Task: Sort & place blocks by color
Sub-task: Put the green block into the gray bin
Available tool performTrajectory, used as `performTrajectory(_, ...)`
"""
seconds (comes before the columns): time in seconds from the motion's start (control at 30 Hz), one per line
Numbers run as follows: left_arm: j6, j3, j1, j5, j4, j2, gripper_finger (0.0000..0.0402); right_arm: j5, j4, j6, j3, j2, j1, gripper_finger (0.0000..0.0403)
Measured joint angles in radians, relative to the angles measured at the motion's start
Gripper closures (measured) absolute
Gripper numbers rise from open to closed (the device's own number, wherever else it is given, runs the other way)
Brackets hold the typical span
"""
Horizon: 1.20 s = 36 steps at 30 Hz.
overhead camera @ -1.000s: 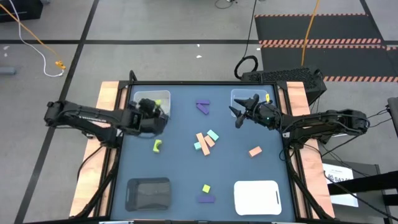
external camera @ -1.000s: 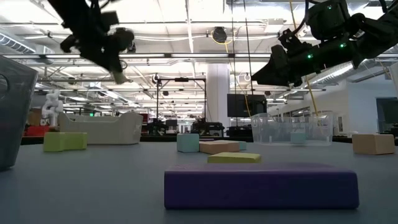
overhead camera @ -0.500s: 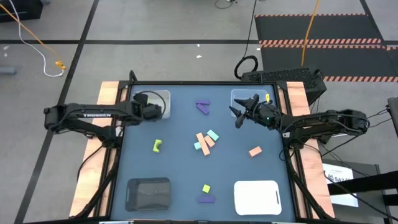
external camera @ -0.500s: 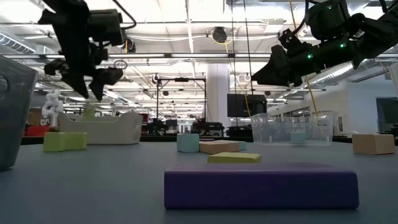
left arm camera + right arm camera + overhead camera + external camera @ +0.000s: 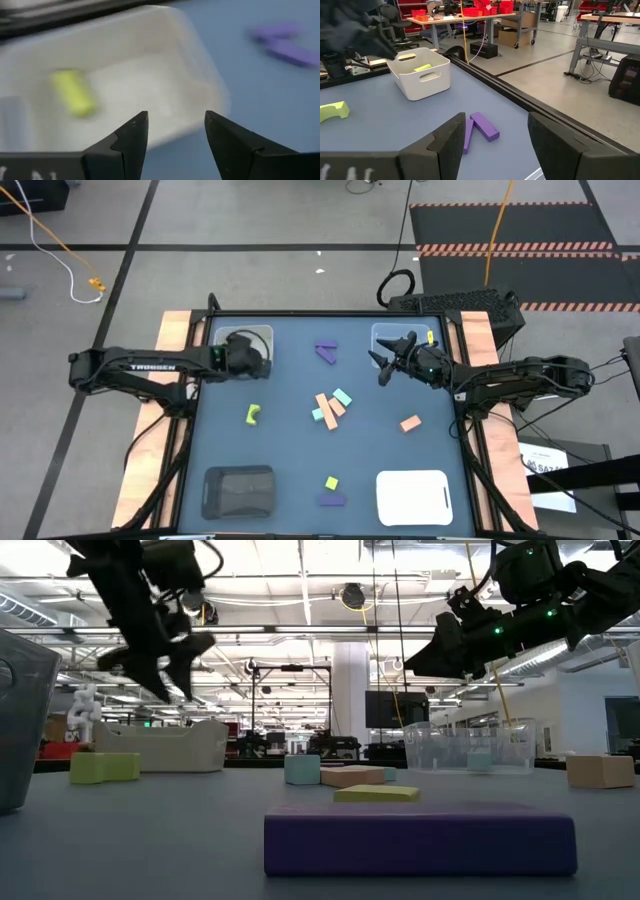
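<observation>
1. A yellow-green block [image 5: 74, 93] lies inside the white bin [image 5: 262, 335] at the table's far left corner; a second yellow-green piece seems to lie beside it in the right wrist view, though that is hard to make out.
2. A teal block lies in the clear bin; the other blocks sit loose on the blue table [image 5: 290, 450]: a yellow-green wedge [image 5: 253, 414] near the left, a purple pair [image 5: 326, 351] at the far middle, a salmon and teal cluster [image 5: 331, 406] in the centre, a salmon block [image 5: 410, 423] to the right, and a small yellow-green cube [image 5: 331, 482] touching a purple bar [image 5: 332, 500] at the near edge.
3. The left arm reaches level across the table's left edge, its left gripper [image 5: 256, 358] hanging over the white bin, fingers apart and holding nothing.
4. The right arm stretches in from the right side, its right gripper [image 5: 385, 364] raised beside the clear bin [image 5: 383, 333] at the far right, fingers spread and empty.
</observation>
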Motion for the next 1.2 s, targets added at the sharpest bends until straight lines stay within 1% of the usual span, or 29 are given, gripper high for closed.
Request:
performTrajectory(0.07, 0.037, 0.0, -0.049, 0.075, 0.077, 0.0, 0.0205, 0.0, 0.0, 0.0, 0.0, 0.0, 0.0, 0.0197)
performTrajectory(0.13, 0.05, 0.001, -0.106, 0.154, 0.121, 0.005, 0.0204, 0.0, -0.004, 0.0, 0.0, 0.0, 0.0, 0.0197)
performTrajectory(0.2, 0.05, 0.002, -0.165, 0.205, 0.126, 0.021, 0.0204, 0.0, -0.012, 0.0, 0.0, 0.0, 0.0, 0.0197)
performTrajectory(0.23, 0.035, 0.002, -0.197, 0.211, 0.105, 0.028, 0.0204, 0.0, -0.016, 0.0, 0.0, 0.0, 0.0, 0.0197)
performTrajectory(0.33, -0.072, 0.002, -0.28, 0.217, 0.025, 0.05, 0.0204, 0.0, -0.028, 0.0, 0.0, 0.0, 0.0, 0.0197)
performTrajectory(0.47, -0.251, 0.002, -0.372, 0.263, -0.104, 0.076, 0.0204, 0.0, -0.035, 0.0, 0.0, 0.0, 0.0, 0.0197)
performTrajectory(0.57, -0.347, 0.002, -0.424, 0.27, -0.143, 0.098, 0.0204, 0.0, -0.035, 0.0, 0.0, 0.0, 0.0, 0.0197)
performTrajectory(0.7, -0.39, 0.002, -0.454, 0.27, -0.133, 0.147, 0.0204, 0.0, -0.035, -0.003, 0.0, 0.0, 0.0, 0.0197)
performTrajectory(0.87, -0.398, 0.002, -0.47, 0.27, -0.134, 0.237, 0.0204, 0.0, -0.037, -0.003, 0.0, 0.0, 0.0, 0.0197)
performTrajectory(1.07, -0.399, 0.002, -0.44, 0.281, -0.138, 0.316, 0.0204, 0.0, -0.037, -0.004, 0.0, 0.0, 0.0, 0.0197)
performTrajectory(1.13, -0.399, 0.001, -0.421, 0.296, -0.139, 0.322, 0.0211, 0.0, -0.037, -0.004, 0.0, 0.0, 0.0, 0.0197)
performTrajectory(1.2, -0.394, 0.001, -0.407, 0.32, -0.133, 0.323, 0.0233, 0.0, -0.038, -0.004, 0.0, 0.0, 0.0, 0.0197)
